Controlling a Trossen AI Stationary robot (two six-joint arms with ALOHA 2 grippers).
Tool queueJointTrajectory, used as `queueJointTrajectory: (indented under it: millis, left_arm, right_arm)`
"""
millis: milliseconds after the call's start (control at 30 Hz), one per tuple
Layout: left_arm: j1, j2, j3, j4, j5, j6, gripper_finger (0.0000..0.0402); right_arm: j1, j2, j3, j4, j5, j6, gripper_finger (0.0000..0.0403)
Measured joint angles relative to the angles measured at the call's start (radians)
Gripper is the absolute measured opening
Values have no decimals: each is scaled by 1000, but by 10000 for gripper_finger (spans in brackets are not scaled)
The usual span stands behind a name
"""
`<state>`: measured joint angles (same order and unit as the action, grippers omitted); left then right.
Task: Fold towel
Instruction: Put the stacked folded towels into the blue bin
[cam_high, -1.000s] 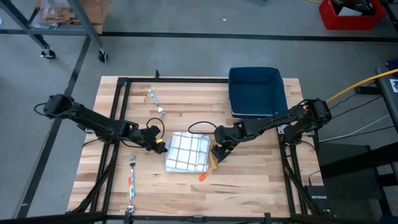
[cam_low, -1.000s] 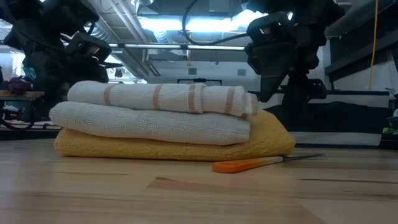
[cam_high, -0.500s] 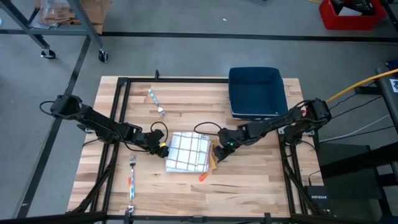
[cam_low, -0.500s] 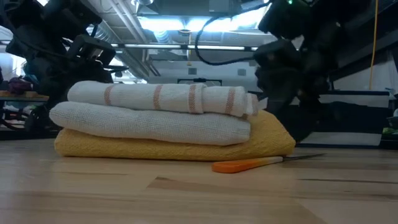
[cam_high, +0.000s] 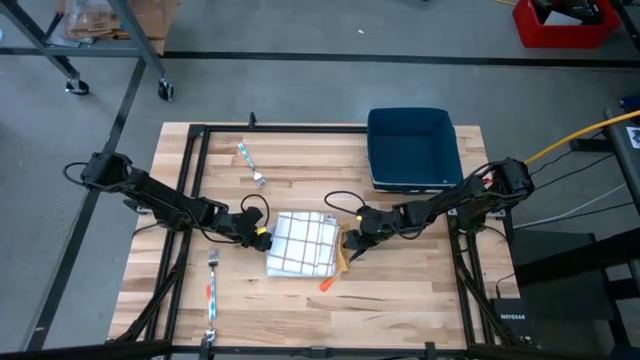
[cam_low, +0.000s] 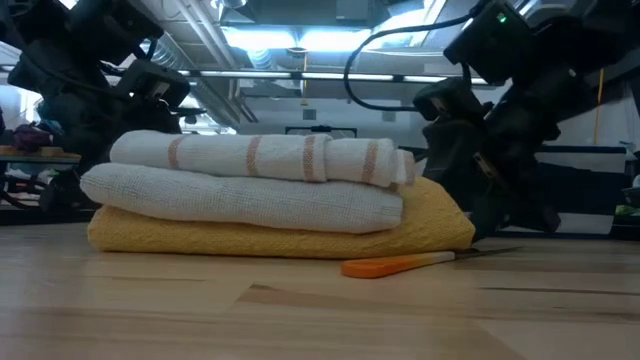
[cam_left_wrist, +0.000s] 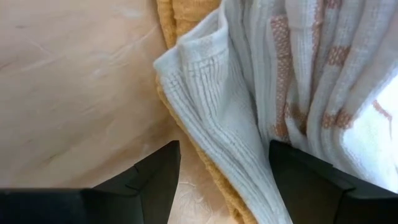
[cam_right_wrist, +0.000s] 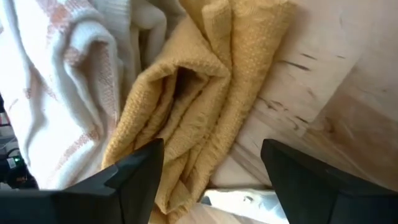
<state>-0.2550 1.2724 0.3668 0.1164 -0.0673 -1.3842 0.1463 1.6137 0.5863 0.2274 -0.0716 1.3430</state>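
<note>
The left gripper (cam_high: 256, 236) sits low on the table with its two dark fingers (cam_left_wrist: 149, 180) spread apart, empty; the folded stack lies straight ahead of it, the stack's near corner reaching into the gap between the fingers. That stack is a white cotton towel with red-brown stripes (cam_high: 303, 240) on top, a plain white woven towel (cam_low: 240, 198) under it and a mustard-yellow knit towel (cam_low: 270, 238) at the bottom. The right gripper (cam_high: 353, 243) faces the stack's opposite edge, its fingers (cam_right_wrist: 140, 171) likewise parted and holding nothing, with the yellow towel's bunched folds just ahead. An orange-handled table knife (cam_low: 415, 263) lies on the wooden slat table (cam_high: 400, 300) just beside that gripper; whether they touch is hard to say. Well behind the right gripper stands a dark blue rectangular plastic bin (cam_high: 412, 148).
</note>
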Motion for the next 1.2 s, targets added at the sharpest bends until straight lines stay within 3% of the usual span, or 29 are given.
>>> queueJointTrajectory:
  millis: [400,700,1200]
  left_arm:
    - [0,31,1,16,-42,-38,237]
    - [1,174,3,207,-44,-74,237]
    - [-1,181,3,225,-101,-25,237]
  right_arm:
    - [0,57,1,77,55,15,280]
    - [-2,66,3,121,68,15,280]
    - [-1,67,3,126,104,19,280]
